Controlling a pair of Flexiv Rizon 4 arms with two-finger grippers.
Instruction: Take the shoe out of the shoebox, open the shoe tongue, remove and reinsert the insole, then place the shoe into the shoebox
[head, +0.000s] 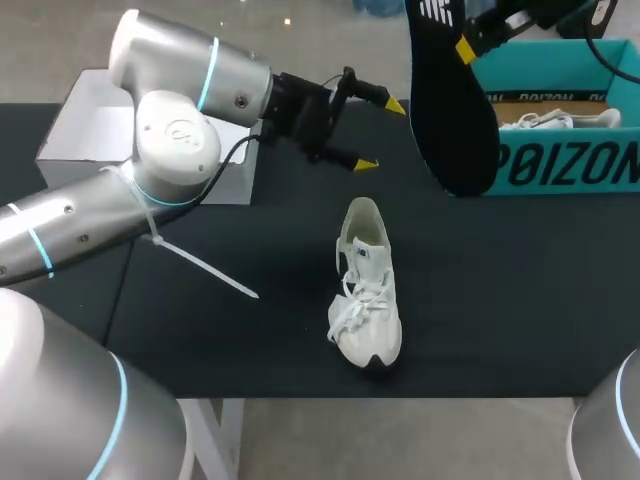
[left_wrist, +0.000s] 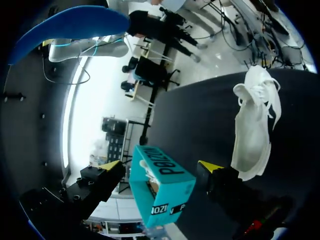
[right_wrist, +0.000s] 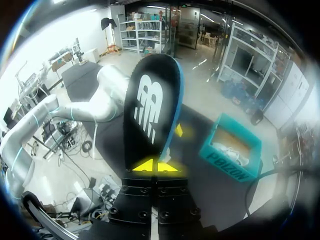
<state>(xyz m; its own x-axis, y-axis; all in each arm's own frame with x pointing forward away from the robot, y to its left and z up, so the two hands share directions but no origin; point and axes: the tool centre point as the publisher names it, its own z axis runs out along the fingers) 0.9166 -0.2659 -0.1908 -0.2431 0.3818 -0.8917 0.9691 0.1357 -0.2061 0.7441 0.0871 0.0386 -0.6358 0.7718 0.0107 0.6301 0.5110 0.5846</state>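
- We count two white shoes: one shoe (head: 366, 290) mid-frame, another shoe (head: 545, 121) upper right.
- We see one black insole (head: 450, 100).
- One teal shoebox (head: 560, 165), one white box (head: 90, 125) upper left.

My head camera sat above and behind the rig, looking steeply down on the whole tabletop (head: 250, 330). The left wrist camera looked out along its fingers (left_wrist: 100, 180) across the tabletop, with the shoebox (left_wrist: 162, 187) ahead and the shoe (left_wrist: 252, 125) beside it. The right wrist camera looked down from high up, close along the insole (right_wrist: 152, 107). All three views took in the shoebox and insole.
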